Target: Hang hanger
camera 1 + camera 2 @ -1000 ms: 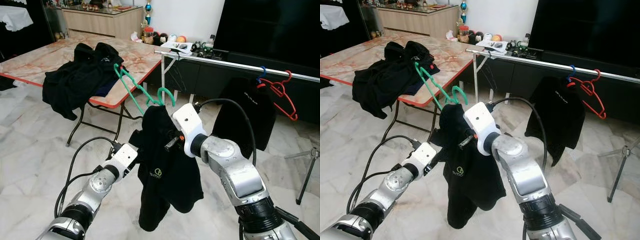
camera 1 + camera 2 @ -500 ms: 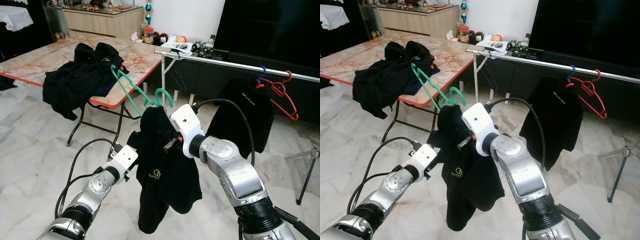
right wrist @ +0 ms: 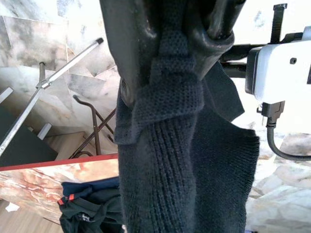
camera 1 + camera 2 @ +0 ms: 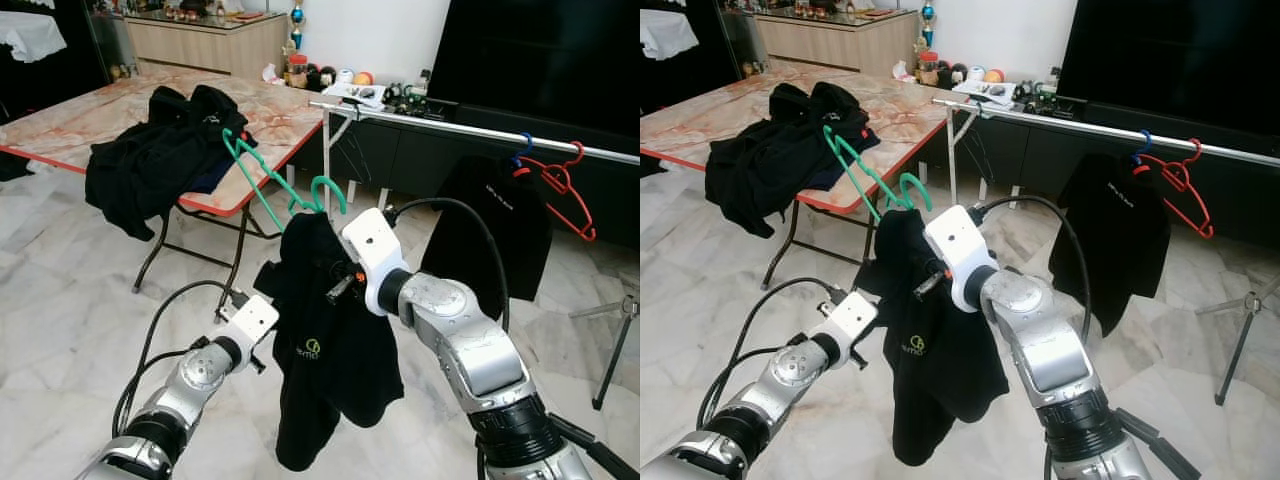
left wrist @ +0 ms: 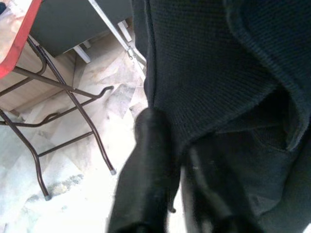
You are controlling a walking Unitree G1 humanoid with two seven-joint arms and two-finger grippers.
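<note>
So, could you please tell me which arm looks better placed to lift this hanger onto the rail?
Probably the right. The right gripper is shut on the black shirt just below the green hanger, on the rail side. The left gripper sits low at the shirt's edge.

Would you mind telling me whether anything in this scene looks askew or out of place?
The black shirt sits bunched and lopsided on the green hanger, pinched by the right end effector. A heap of dark clothes spills over the table edge, and a red hanger hangs tilted on the rail.
</note>
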